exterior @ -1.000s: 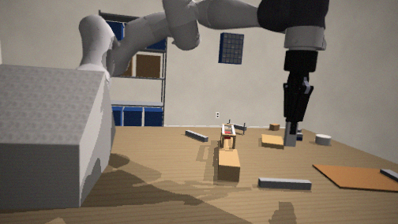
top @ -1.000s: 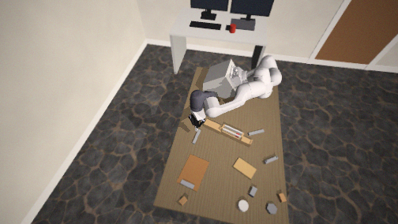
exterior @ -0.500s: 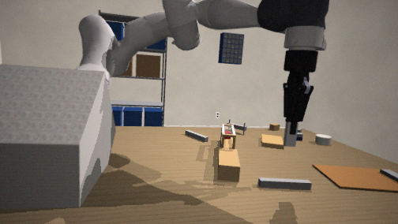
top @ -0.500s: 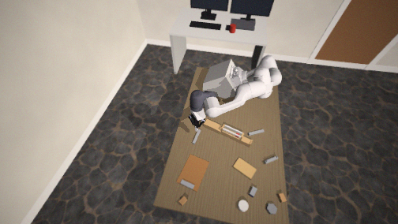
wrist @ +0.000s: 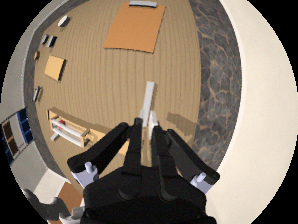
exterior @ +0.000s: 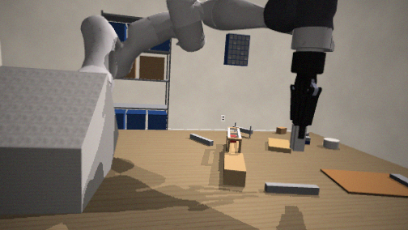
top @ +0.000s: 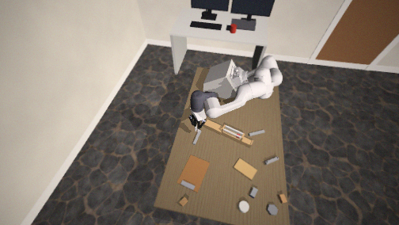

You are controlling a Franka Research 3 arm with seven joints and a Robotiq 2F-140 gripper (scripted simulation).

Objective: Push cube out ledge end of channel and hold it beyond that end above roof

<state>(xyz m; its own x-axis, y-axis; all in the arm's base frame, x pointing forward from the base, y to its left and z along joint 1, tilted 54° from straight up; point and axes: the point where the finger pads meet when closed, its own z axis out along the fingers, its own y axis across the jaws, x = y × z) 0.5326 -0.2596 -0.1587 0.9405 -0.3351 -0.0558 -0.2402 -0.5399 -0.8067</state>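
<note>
Fingers: narrow, a slim gap between the tips, nothing seen held; the gripper (top: 197, 129) (exterior: 299, 142) (wrist: 146, 116) points down by the table's (top: 222, 166) (exterior: 142, 162) (wrist: 90, 90) left edge, as the top view has it.
Cube: red, inside the channel (top: 224, 127) (exterior: 227, 134) (wrist: 88, 139), nearer the lipped end; cube (top: 238, 135) (exterior: 231, 141) (wrist: 61, 124) not out.
Near bar: the grey bar (top: 196, 137) (exterior: 291, 189) (wrist: 149, 95) lies flat just beyond the fingertips, near the left edge; contact unclear. Likely pusher, I judge.
Done: nothing of the push or lift shows.
Left: pick a tool, push, grasp outside, raise above the roof.
Count, main: one cube, one channel, one gripper.
Count, grey bars: four; near bar, right bar (top: 256, 132) (exterior: 201, 139) (wrist: 55, 135), pegged bar (top: 271, 160) (exterior: 244, 130) (wrist: 36, 93) by the right edge, mat bar (top: 188, 184) (exterior: 401, 179) (wrist: 142, 4).
Count, flats: one orange mat (top: 194, 168) (exterior: 360, 182) (wrist: 135, 29), one tan board (top: 245, 169) (exterior: 279, 145) (wrist: 55, 68).
Count, bottom edge: one white disc (top: 244, 206) (exterior: 331, 142) (wrist: 63, 21), two small wooden blocks, one toward each corner.
</note>
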